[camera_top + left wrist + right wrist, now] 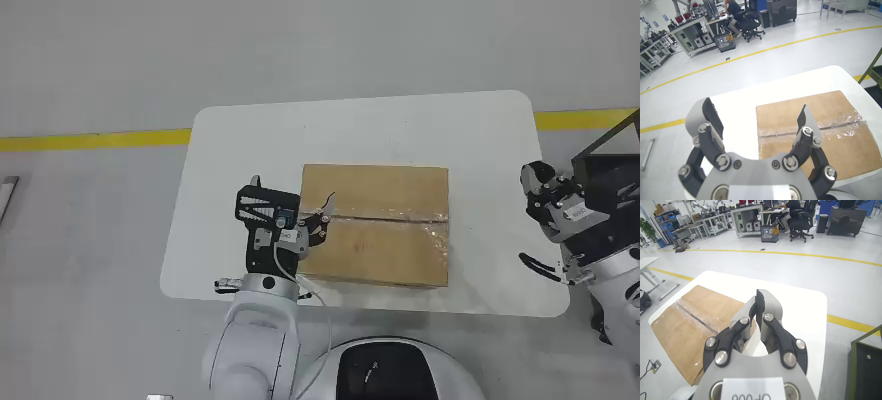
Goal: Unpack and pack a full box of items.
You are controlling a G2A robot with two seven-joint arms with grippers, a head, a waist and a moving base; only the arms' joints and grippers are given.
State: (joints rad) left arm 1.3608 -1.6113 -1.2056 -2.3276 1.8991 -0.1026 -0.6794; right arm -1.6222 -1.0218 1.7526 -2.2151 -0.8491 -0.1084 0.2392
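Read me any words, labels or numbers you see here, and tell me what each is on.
White label behind the right gripper: upside-down characters, cut off by the picture edge, not fully readable.
Brown taped cardboard box: no print seen.

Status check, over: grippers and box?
Left gripper open at box edge. Right gripper shut, off to the side. Box closed, tape sealing seam.

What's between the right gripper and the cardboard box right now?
Nothing in the way: only bare white table lies between the shut right gripper and the taped cardboard box, as the top view shows.
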